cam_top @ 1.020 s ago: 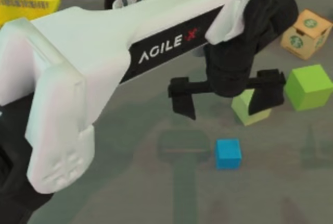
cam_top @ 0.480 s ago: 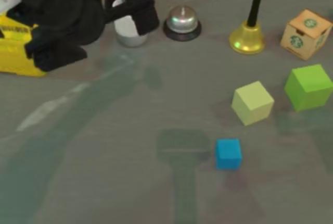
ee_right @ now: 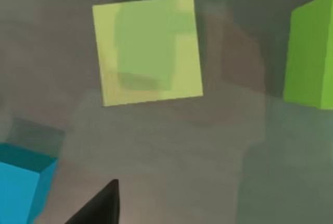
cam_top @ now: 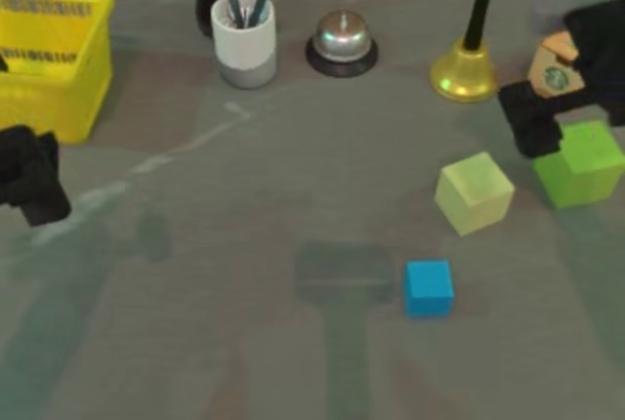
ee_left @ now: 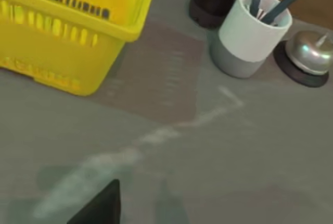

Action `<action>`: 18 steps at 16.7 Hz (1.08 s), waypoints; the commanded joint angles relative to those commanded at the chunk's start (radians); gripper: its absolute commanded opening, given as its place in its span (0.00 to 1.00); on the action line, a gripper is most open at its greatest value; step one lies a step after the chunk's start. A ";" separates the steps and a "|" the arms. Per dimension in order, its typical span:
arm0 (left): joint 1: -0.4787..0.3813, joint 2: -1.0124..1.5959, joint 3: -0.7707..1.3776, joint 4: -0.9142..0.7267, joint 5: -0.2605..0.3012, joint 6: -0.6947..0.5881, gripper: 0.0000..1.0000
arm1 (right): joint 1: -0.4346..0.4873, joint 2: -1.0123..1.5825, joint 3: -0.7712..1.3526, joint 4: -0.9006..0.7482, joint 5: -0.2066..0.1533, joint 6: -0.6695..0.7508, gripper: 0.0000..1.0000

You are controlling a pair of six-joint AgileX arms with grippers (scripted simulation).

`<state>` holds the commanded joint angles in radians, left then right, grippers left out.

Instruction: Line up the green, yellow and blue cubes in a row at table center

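1. We work over a flat grey-green matte counter (cam_top: 244, 342) with a brown wooden edge; a yellow plastic basket (cam_top: 49, 59) fills its far left corner.
2. Our right arm's black hand (cam_top: 547, 112) hovers at the right side, by the large lime-green matte cube (cam_top: 584, 168); we cannot tell whether it is released or clenched.
3. Our left arm's hand (cam_top: 29, 178) sits parked at the left edge, near the basket, and its grip state is likewise unclear.
4. The green cube lies right of centre, the pale yellow matte cube (cam_top: 475, 192) just beside it on the left, apart.
5. The small bright blue matte cube (cam_top: 429, 287) rests nearer us, close to centre.
6. We judge the row unbuilt: all three cubes lie scattered, none gripped.
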<state>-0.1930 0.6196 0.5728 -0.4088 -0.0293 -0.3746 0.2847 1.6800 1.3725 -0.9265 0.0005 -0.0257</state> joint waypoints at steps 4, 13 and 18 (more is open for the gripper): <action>0.118 -0.325 -0.313 0.209 0.012 0.190 1.00 | 0.054 0.297 0.262 -0.168 0.000 -0.005 1.00; 0.213 -0.620 -0.573 0.409 0.029 0.375 1.00 | 0.100 0.545 0.508 -0.299 0.003 -0.010 1.00; 0.213 -0.620 -0.573 0.409 0.029 0.375 1.00 | 0.098 0.552 0.494 -0.282 0.003 -0.011 1.00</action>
<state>0.0200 0.0000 0.0000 0.0000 0.0000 0.0000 0.3822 2.2318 1.8667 -1.2088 0.0033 -0.0364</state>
